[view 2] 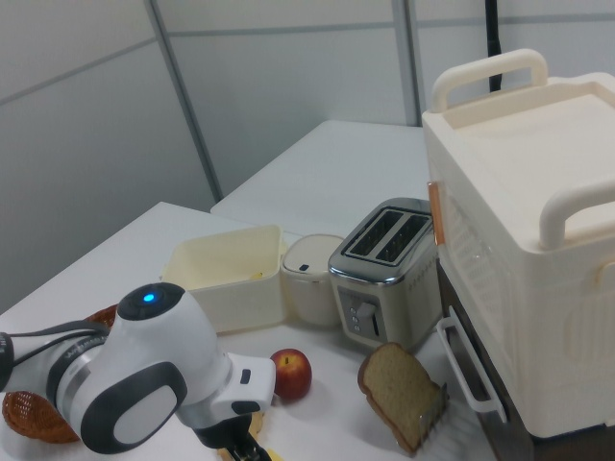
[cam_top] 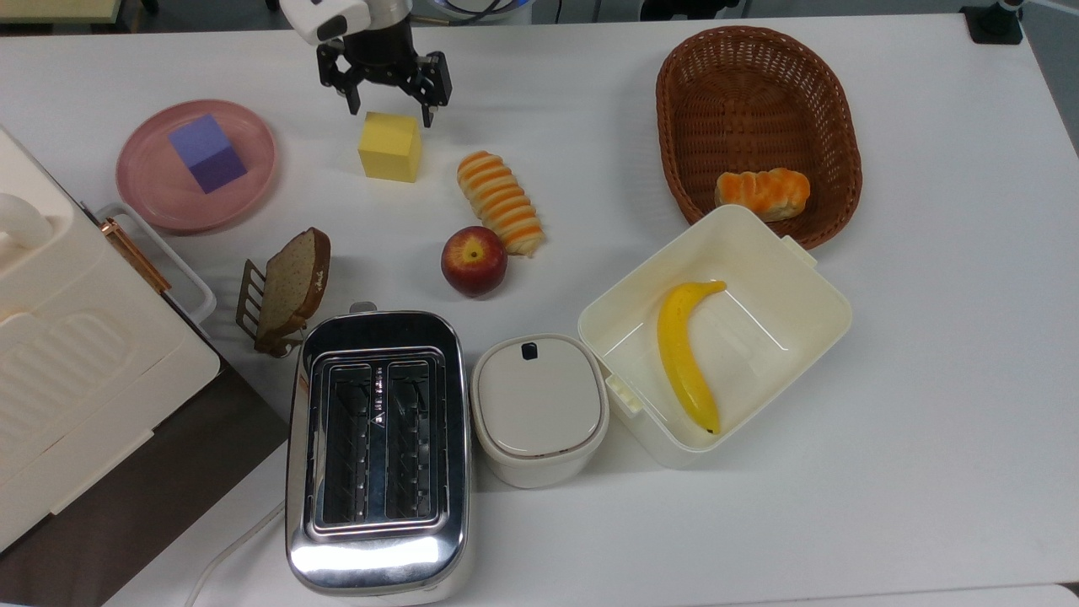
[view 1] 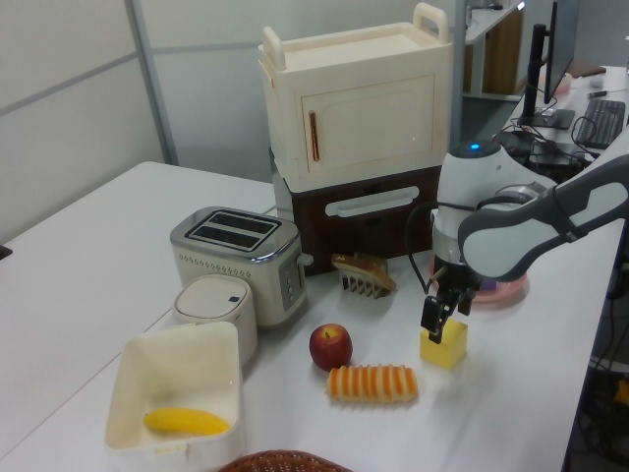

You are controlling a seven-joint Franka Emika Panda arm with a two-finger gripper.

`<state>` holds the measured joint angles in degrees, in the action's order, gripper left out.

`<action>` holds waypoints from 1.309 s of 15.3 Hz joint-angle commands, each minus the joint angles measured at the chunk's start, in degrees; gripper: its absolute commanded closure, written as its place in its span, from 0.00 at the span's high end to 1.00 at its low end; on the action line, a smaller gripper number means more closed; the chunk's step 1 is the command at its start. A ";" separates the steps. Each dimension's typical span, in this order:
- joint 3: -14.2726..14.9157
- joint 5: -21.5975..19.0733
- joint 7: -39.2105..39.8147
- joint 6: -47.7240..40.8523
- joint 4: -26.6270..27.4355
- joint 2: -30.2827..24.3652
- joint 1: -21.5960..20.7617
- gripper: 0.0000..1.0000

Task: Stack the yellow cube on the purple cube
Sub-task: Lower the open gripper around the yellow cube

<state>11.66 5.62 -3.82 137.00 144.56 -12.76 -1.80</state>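
The yellow cube (cam_top: 389, 147) rests on the white table (cam_top: 927, 379), in the top view's upper middle. My gripper (cam_top: 390, 110) hovers just over its far edge, open, one finger on each side and wider apart than the block. In the left view the gripper (view 1: 443, 317) hangs right above the yellow cube (view 1: 445, 347). The purple cube (cam_top: 206, 153) sits on a pink plate (cam_top: 152, 185) toward the top view's left, apart from the gripper. In the left view the arm hides the purple cube, and just an edge of the pink plate (view 1: 503, 294) peeks out.
Right of the yellow cube in the top view lie a striped bread roll (cam_top: 499, 201) and a red apple (cam_top: 474, 260). A bread slice in a rack (cam_top: 293, 287), a toaster (cam_top: 379, 447), a lidded container (cam_top: 539, 405), a cream box (cam_top: 809, 320) holding a banana (cam_top: 687, 354), and a wicker basket (cam_top: 759, 93) are further off.
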 commanded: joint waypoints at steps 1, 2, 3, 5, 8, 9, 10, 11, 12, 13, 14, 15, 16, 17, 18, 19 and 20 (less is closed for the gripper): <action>-0.15 0.89 -1.01 4.50 1.16 2.56 0.31 1.00; -0.15 0.98 -1.01 4.67 1.07 2.83 0.48 1.00; -0.15 1.06 -1.01 5.20 1.07 3.62 0.57 1.00; 0.03 1.50 -0.93 7.39 1.07 4.67 0.92 1.00; 0.03 1.59 -0.66 9.68 0.98 6.43 1.27 1.00; 0.03 1.59 -0.75 10.38 1.07 6.44 1.28 1.00; 0.12 1.50 -0.92 10.13 0.98 5.83 1.28 1.00; 0.29 1.59 -1.01 9.95 0.81 5.47 1.36 1.00; 0.38 1.50 -0.75 9.86 0.20 5.03 1.54 1.00; 0.38 1.50 -0.84 9.69 0.11 5.03 2.06 1.00; 0.38 1.50 -0.84 9.69 0.10 5.03 2.07 1.00; 0.38 1.50 -0.84 8.90 -0.07 5.03 1.98 1.00; 0.38 1.42 -0.75 5.94 -1.55 5.12 1.98 1.00; 0.38 1.42 -0.58 2.25 -3.22 5.29 1.72 1.00; 0.29 1.42 -0.66 -0.74 -4.89 5.55 1.63 1.00; 0.29 1.33 -0.66 -0.86 -4.99 5.82 1.54 1.00; 0.29 1.33 -0.58 -0.86 -4.99 5.82 1.54 1.00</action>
<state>12.02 6.01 -3.82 138.86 140.80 -6.56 -0.01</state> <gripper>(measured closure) 0.000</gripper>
